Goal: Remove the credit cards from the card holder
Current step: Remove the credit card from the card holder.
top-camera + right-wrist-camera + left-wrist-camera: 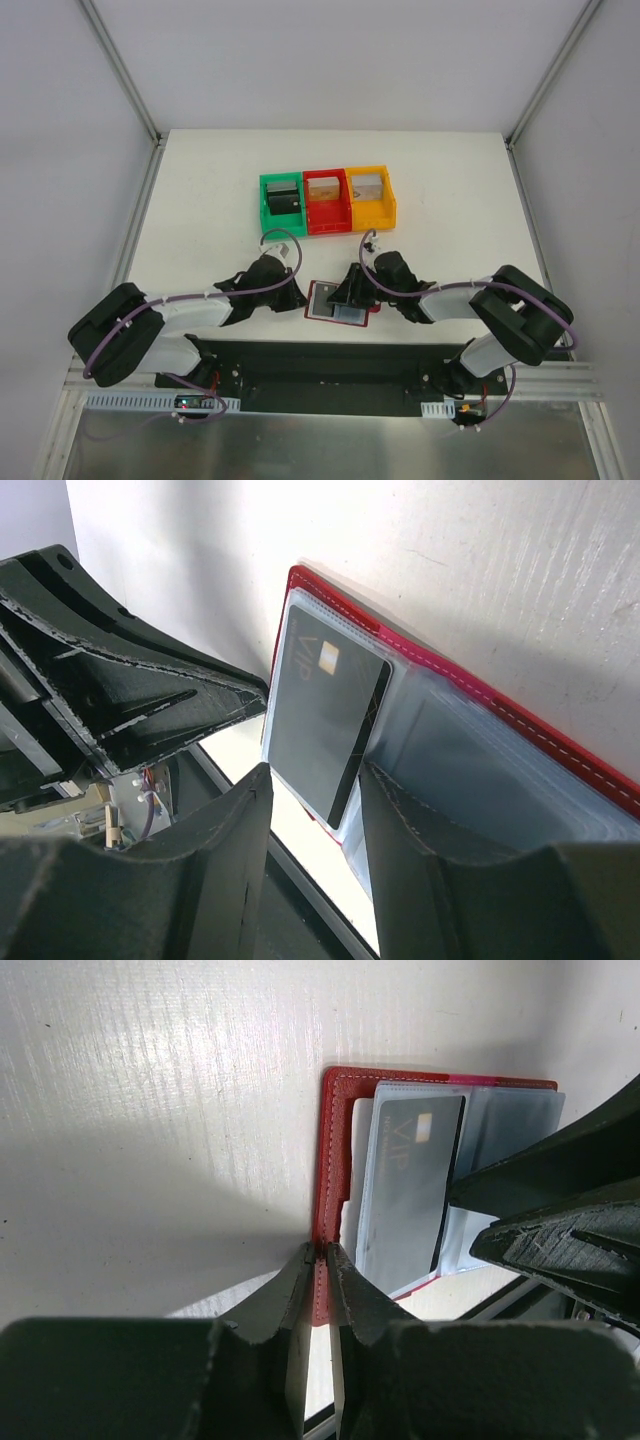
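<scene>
The left gripper is clamped tight on the red stitched edge of the open card holder, which lies flat on the table between both grippers. The right gripper is spread apart, its fingers straddling the end of a dark VIP card in its clear sleeve.

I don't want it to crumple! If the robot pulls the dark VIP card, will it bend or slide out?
Probably stays stiff: the VIP card looks flat with straight edges. It likely slides easily against the shiny clear sleeve. The card holder seems softer, so the left gripper pinching its edge should stop it dragging.
</scene>
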`<state>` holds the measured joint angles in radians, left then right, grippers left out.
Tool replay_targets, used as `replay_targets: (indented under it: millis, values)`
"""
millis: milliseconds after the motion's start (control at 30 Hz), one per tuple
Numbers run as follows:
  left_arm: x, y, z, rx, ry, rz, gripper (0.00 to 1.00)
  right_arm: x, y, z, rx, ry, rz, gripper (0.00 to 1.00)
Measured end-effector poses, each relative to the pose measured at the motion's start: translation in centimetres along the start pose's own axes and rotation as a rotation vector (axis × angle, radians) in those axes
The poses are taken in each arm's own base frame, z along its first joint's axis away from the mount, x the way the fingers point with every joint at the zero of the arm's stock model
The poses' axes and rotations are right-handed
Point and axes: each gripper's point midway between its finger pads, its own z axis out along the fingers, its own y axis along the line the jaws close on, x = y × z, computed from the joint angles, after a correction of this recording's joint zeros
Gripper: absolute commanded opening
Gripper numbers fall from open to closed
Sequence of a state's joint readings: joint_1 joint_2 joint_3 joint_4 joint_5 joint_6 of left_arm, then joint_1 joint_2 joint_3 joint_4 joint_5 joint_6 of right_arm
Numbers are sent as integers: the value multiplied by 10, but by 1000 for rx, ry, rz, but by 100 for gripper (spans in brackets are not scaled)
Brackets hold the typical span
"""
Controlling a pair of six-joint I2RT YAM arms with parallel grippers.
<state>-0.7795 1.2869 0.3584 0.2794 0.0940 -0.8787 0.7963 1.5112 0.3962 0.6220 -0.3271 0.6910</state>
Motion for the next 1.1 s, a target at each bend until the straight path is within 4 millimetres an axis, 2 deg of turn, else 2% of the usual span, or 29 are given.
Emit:
replay_targets:
  millis: [167,300,533,700,1100]
  values:
    - [-2,1,-4,-3,-17,1,26,0,-1,0,7,-1,2,44]
    - [-6,4,-14,-9,-51,6,29,-1,-1,0,11,-2,2,44]
    - [-15,-7,-24,36,-93,27,21,-1,-2,-1,15,-2,2,44]
    - [-14,-11,-21,56,-87,44,16,-1,-2,-1,16,-1,3,44]
    - [-11,-38,-12,176,-28,83,2,-1,-2,0,20,2,3,44]
